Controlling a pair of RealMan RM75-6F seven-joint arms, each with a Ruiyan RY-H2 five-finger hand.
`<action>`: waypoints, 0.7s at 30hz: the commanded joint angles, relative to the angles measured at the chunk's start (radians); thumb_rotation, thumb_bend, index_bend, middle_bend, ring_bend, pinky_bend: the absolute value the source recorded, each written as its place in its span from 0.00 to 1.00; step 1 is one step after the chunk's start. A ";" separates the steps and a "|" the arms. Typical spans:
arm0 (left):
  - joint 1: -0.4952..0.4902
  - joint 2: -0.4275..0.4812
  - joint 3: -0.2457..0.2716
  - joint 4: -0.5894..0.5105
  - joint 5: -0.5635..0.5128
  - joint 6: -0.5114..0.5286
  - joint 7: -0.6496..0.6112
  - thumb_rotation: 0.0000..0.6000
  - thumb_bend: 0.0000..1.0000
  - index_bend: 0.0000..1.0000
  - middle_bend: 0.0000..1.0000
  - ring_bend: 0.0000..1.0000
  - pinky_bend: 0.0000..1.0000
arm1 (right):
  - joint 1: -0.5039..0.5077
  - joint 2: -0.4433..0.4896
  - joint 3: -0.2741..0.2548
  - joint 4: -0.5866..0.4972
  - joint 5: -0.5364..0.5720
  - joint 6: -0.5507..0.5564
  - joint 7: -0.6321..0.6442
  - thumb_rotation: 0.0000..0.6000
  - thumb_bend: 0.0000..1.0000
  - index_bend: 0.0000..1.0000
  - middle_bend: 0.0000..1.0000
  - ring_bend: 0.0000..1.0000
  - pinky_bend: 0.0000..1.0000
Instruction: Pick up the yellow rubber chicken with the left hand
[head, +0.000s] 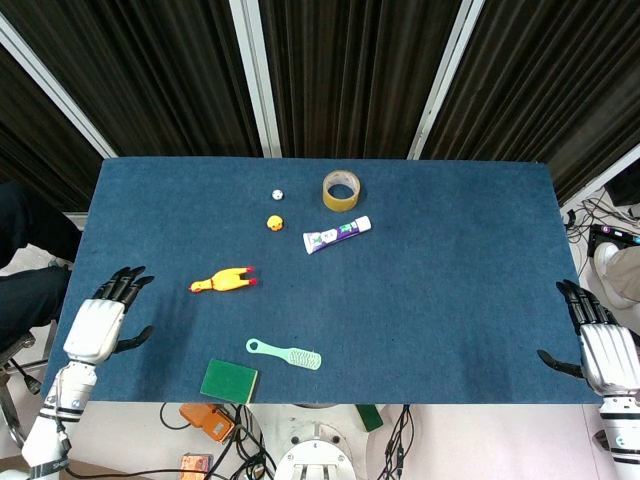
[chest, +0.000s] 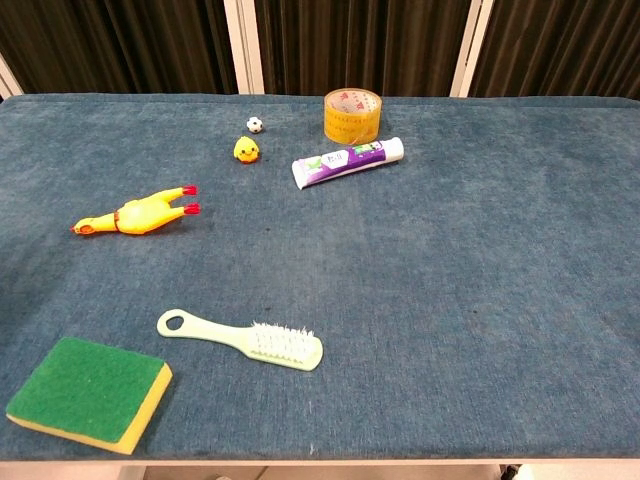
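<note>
On the blue bench (chest: 480, 260), the yellow rubber chicken (chest: 135, 214) lies on its side. Beyond it to the right sit a small duck (chest: 246, 150), ball (chest: 255, 124), toothpaste tube (chest: 347, 161) and tape roll (chest: 352, 115); nearer are a brush (chest: 245, 339) and sponge (chest: 88, 391).

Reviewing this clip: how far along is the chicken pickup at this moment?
Nothing is done yet: the yellow rubber chicken lies flat on the blue table, untouched. In hand: the left hand is over the table's left edge, open and empty, apart from the chicken. Left: reach it, grasp and lift. The right hand sits open at the right edge.
</note>
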 joint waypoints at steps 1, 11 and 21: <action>-0.062 -0.032 -0.020 -0.014 -0.020 -0.091 -0.062 1.00 0.22 0.16 0.07 0.05 0.23 | 0.001 0.001 0.002 0.000 0.003 -0.002 0.003 1.00 0.21 0.11 0.13 0.17 0.29; -0.190 -0.144 -0.095 0.072 -0.092 -0.225 -0.007 1.00 0.23 0.16 0.13 0.09 0.22 | 0.003 0.002 0.002 0.001 0.003 -0.005 0.004 1.00 0.21 0.11 0.13 0.17 0.29; -0.275 -0.228 -0.130 0.148 -0.151 -0.309 0.015 1.00 0.23 0.18 0.21 0.14 0.23 | 0.005 0.004 0.003 0.000 0.005 -0.009 0.007 1.00 0.21 0.11 0.13 0.17 0.29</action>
